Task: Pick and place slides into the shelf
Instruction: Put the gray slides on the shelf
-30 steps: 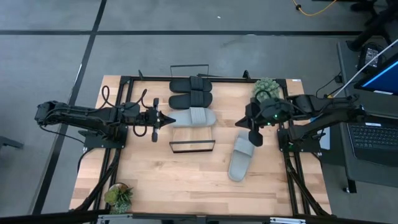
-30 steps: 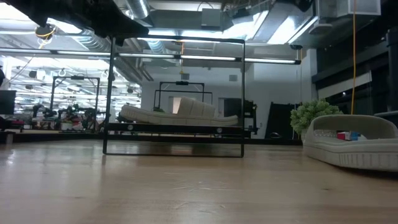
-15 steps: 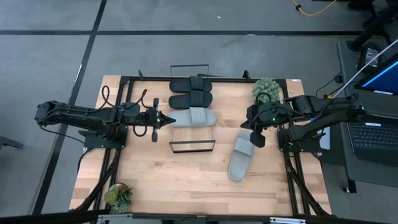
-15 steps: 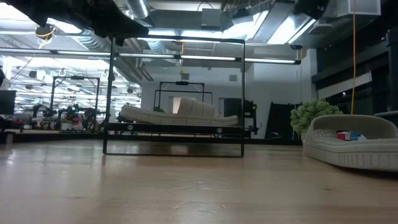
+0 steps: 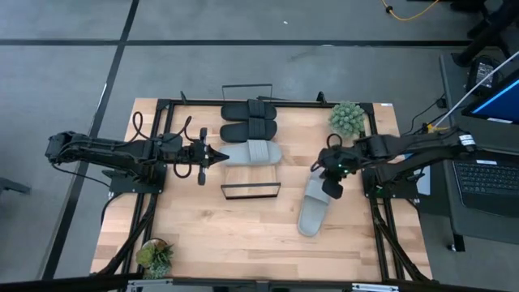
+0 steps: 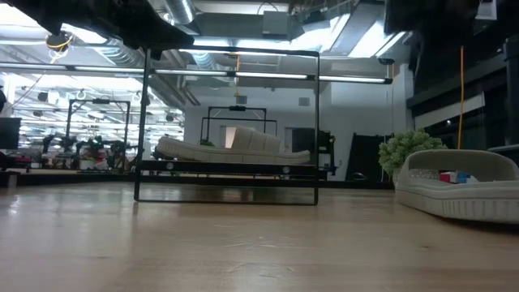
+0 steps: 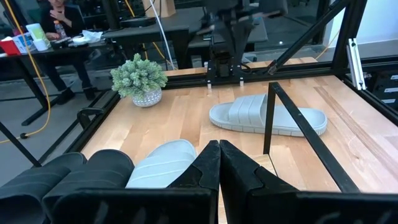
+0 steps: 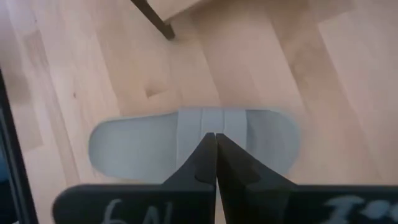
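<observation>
The shelf [image 5: 229, 143] is a light-wood board between two black wire frames. It carries two black slides [image 5: 250, 121] and one light grey slide [image 5: 255, 152], all lying flat. The other grey slide [image 5: 313, 206] lies sole-down on the table, to the right of the shelf. My left gripper [image 5: 224, 154] is shut and level, at the left end of the shelf's grey slide [image 7: 160, 163]. My right gripper [image 5: 332, 189] is shut and points down over the far part of the table's grey slide [image 8: 193, 142]. It hangs above the strap and clear of it. My left gripper's shut fingertips [image 7: 210, 155] come level from the table's left, against or just beside the left end of the grey slide [image 7: 181, 149] on the shelf. I cannot tell whether they touch it. The slide lies flat on the board.
A potted plant [image 5: 347, 118] stands at the table's far right, close behind my right arm, and a smaller one [image 5: 154, 255] at the near left corner. The shelf's near wire frame [image 5: 250, 191] stands upright between the shelf and the bare wood in front of it.
My right gripper has moved toward the table's near edge and come down a lot, from beside the far tip of the table's grey slide to over its strap. It has stayed shut. The slides have not moved.
</observation>
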Controlling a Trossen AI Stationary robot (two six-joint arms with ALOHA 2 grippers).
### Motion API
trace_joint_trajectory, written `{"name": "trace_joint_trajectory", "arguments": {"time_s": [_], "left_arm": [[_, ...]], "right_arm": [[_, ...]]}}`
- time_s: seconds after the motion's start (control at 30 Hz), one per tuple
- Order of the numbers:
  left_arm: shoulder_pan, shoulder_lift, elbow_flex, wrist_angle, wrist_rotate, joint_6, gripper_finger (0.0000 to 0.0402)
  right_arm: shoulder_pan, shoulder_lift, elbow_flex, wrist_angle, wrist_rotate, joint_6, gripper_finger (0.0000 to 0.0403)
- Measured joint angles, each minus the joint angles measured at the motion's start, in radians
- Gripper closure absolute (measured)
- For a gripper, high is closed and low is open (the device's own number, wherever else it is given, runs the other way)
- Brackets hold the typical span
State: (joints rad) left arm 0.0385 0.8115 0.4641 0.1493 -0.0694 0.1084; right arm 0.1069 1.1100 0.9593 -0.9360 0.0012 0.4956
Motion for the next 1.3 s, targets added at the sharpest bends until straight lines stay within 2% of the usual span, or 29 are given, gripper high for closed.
{"name": "trace_joint_trajectory", "arguments": {"time_s": [0.2, 0.37, 0.67, 0.8, 0.93, 1.1, 1.3], "left_arm": [[0.000, 0.000, 0.000, 0.000, 0.000, 0.000, 0.0401], [0.000, 0.000, 0.000, 0.001, 0.000, 0.000, 0.0401], [0.000, 0.000, 0.000, 0.001, 0.000, 0.000, 0.0401], [0.000, 0.000, 0.000, 0.001, 0.000, -0.002, 0.0401], [0.000, 0.000, 0.000, 0.001, 0.000, -0.002, 0.0401], [0.000, 0.000, 0.000, 0.001, 0.000, -0.001, 0.0401], [0.000, 0.000, 0.000, 0.001, 0.005, -0.001, 0.0401]], "right_arm": [[-0.124, -0.008, -0.049, 0.025, -0.033, -0.085, 0.0397], [-0.258, -0.012, -0.048, 0.073, -0.192, -0.163, 0.0397], [-0.426, -0.008, -0.049, 0.054, -0.345, -0.255, 0.0397], [-0.462, -0.008, -0.070, 0.060, -0.346, -0.253, 0.0397], [-0.467, -0.008, -0.152, 0.113, -0.388, -0.226, 0.0397], [-0.467, -0.007, -0.270, 0.228, -0.504, -0.153, 0.0397], [-0.467, -0.007, -0.347, 0.230, -0.509, -0.131, 0.0376]]}}
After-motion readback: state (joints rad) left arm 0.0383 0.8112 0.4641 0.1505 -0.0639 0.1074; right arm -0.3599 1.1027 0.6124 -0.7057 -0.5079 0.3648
